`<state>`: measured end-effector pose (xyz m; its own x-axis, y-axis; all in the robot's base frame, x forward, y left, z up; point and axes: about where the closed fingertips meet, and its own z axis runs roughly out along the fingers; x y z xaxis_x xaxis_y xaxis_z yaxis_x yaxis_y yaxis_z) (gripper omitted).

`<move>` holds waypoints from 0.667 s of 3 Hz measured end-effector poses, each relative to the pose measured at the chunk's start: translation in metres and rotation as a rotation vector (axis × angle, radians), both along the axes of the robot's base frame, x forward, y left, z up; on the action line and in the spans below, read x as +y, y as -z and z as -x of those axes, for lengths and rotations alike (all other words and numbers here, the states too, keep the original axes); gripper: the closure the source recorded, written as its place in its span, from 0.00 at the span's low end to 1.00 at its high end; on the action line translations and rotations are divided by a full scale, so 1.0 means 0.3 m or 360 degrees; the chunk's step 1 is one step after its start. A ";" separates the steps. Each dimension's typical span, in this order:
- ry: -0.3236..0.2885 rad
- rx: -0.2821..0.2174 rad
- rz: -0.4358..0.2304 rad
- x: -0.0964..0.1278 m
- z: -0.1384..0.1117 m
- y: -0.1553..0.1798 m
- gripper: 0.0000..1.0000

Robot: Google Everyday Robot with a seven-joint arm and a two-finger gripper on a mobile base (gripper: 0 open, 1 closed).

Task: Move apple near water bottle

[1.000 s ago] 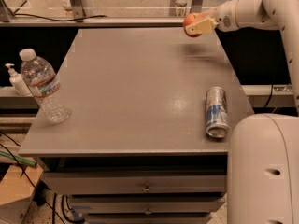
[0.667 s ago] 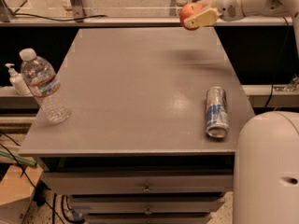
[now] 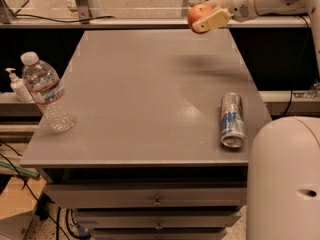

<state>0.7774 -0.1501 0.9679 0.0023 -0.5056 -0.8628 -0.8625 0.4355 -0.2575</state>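
Observation:
The red-orange apple (image 3: 198, 13) is held in the air above the far right part of the grey table (image 3: 145, 99). My gripper (image 3: 206, 15) is shut on it, with the white arm reaching in from the upper right. A shadow lies on the table below the apple. The clear water bottle (image 3: 47, 92), with white cap and red-and-white label, stands upright near the table's left edge, far from the apple.
A silver-blue drink can (image 3: 232, 119) lies on its side near the table's right front. A small white pump bottle (image 3: 18, 85) stands behind the water bottle, off the table. My white base (image 3: 285, 179) fills the lower right. Drawers sit under the tabletop.
My gripper has lifted the apple and carried it left, away from the table's far right corner.

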 end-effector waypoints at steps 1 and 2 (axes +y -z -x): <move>-0.0123 -0.0019 0.0082 0.091 0.047 -0.016 1.00; -0.0295 -0.0005 0.0139 0.221 0.128 -0.004 1.00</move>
<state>0.7391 -0.0838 0.9691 0.1047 -0.5691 -0.8156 -0.9251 0.2453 -0.2899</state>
